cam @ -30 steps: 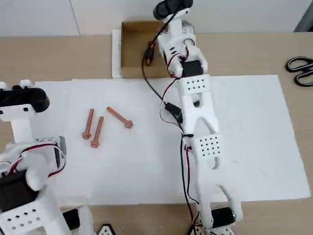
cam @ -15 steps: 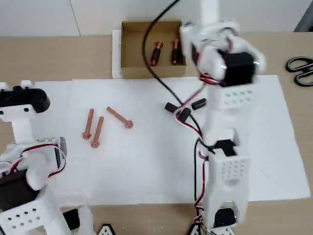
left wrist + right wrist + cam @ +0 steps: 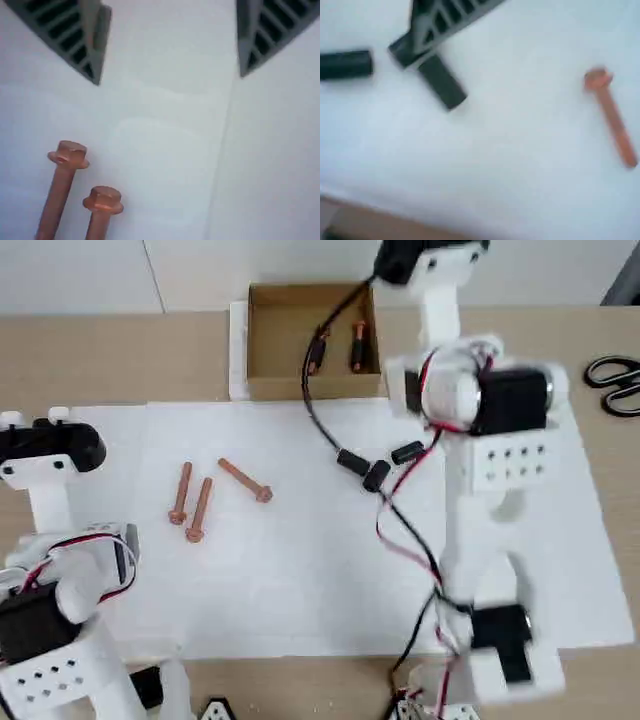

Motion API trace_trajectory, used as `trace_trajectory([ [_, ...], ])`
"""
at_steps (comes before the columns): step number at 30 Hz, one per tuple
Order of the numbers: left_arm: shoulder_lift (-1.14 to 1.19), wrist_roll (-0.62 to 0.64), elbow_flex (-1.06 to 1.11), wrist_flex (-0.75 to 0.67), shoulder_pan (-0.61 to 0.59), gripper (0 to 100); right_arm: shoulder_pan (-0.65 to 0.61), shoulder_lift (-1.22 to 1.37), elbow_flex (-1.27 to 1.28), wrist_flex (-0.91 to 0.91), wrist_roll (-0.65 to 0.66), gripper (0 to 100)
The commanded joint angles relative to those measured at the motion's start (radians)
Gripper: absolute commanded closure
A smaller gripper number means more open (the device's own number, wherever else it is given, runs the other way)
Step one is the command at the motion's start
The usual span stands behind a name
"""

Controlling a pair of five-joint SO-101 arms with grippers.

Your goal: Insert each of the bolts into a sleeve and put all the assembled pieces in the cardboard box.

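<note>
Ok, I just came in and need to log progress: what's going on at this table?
Two robot arms are on a bolt-and-sleeve job. Two assembled pieces already lie in the cardboard box. Three copper bolts and three black sleeves lie loose on the white sheet. The left gripper hangs open and empty over the sheet beside two bolt heads. The right arm stands raised beside the box, near the sleeves.

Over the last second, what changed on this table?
The right arm drew back from over the cardboard box, uncovering two assembled pieces inside. The three loose bolts, the black sleeves and the left arm stayed put.
</note>
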Motion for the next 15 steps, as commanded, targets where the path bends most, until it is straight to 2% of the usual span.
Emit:
trace_trajectory([
  [1,-0.011,-0.009,-0.001,-0.021,0.0,83,-0.01,-0.176,0.27,-0.039,0.002,80.1],
  [7,-0.011,-0.009,-0.001,-0.021,-0.002,83,0.021,-0.229,0.612,-0.211,-0.009,80.1],
  [15,-0.011,-0.009,-0.001,-0.021,-0.002,83,0.033,-0.194,0.786,-0.539,-0.402,80.1],
])
